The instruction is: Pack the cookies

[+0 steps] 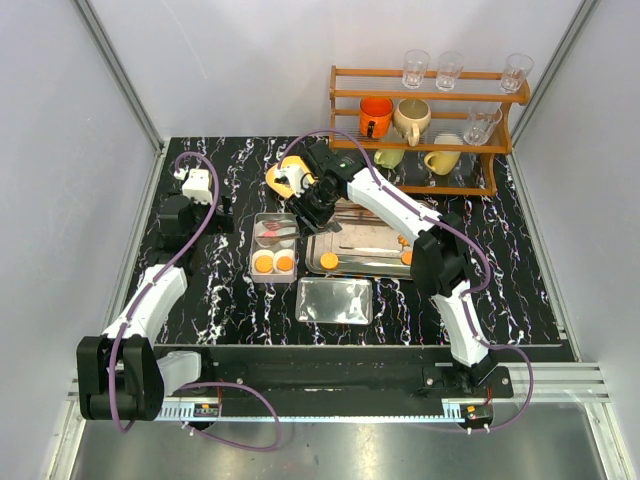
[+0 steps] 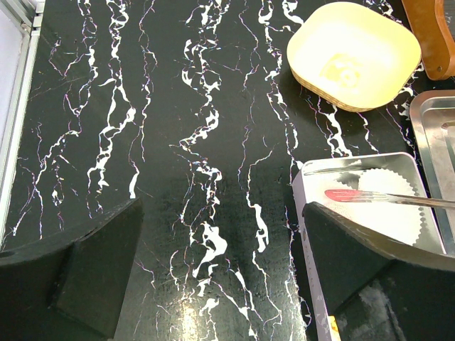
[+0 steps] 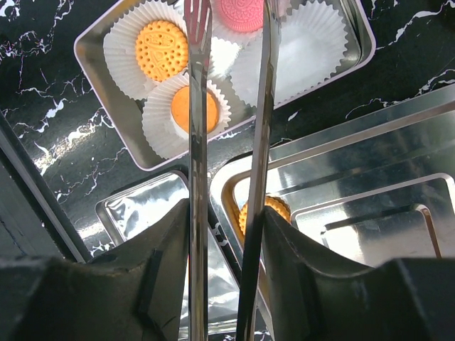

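Note:
A small metal box holds white paper cups. In the right wrist view two orange cookies sit in cups in the box. My right gripper holds metal tongs. The tong tips stand either side of a pink cookie over a cup; in the left wrist view it hangs just above the cup. More orange cookies lie on the large tray. My left gripper is open and empty, left of the box.
A shiny metal lid lies in front of the tray. A yellow bowl sits behind the box. A wooden rack with mugs and glasses stands at the back right.

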`<state>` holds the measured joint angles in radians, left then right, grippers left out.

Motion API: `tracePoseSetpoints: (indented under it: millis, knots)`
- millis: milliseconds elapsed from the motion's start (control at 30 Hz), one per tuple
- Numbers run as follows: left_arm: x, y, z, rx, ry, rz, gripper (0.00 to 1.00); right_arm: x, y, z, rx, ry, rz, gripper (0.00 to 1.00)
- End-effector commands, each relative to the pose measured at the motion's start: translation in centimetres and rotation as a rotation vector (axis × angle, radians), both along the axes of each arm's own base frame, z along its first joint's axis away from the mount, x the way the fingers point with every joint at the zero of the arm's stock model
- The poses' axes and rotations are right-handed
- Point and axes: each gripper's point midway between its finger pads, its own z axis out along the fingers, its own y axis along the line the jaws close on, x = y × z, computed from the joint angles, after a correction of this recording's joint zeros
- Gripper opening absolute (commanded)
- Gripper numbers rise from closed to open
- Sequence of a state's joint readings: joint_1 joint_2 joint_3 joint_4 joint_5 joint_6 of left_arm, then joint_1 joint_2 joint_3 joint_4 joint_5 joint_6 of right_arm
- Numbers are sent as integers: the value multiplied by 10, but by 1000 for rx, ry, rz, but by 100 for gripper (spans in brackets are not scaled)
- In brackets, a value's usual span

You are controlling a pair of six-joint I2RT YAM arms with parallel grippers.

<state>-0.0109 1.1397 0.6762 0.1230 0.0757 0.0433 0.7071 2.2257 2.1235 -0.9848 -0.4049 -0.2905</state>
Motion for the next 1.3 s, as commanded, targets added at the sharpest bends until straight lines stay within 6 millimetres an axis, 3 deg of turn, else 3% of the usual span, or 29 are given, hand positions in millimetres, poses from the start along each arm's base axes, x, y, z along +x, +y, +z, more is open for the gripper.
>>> tracePoseSetpoints:
  millis: [0,167,567,767,1033,1100,1133,1200,1233,1267]
  knots:
    - [4,1,14,-5,-66,-1,99,3,10,21,39,-55,9,49]
    - [5,1,14,-4,-66,0,99,4,9,28,45,-64,4,50]
    - [4,0,16,-5,-69,-3,99,6,10,69,92,-122,-8,47]
    - [4,0,17,-9,-70,-5,99,4,-1,82,76,-154,-18,46]
    - [3,-1,18,-9,-73,-10,99,-2,-42,94,18,-232,-81,45]
    - [3,-1,17,-10,-72,-11,99,-5,-56,84,-8,-220,-103,45]
    - [3,-1,17,-12,-71,-10,99,-4,-68,93,1,-234,-127,45]
    - [2,-1,16,-13,-70,-10,99,-7,-85,86,-15,-216,-152,45]
    - [3,-2,17,-11,-72,-14,99,-10,-94,97,1,-236,-166,45]
    - [3,-2,17,-12,-71,-14,99,-10,-110,88,-22,-216,-194,45]
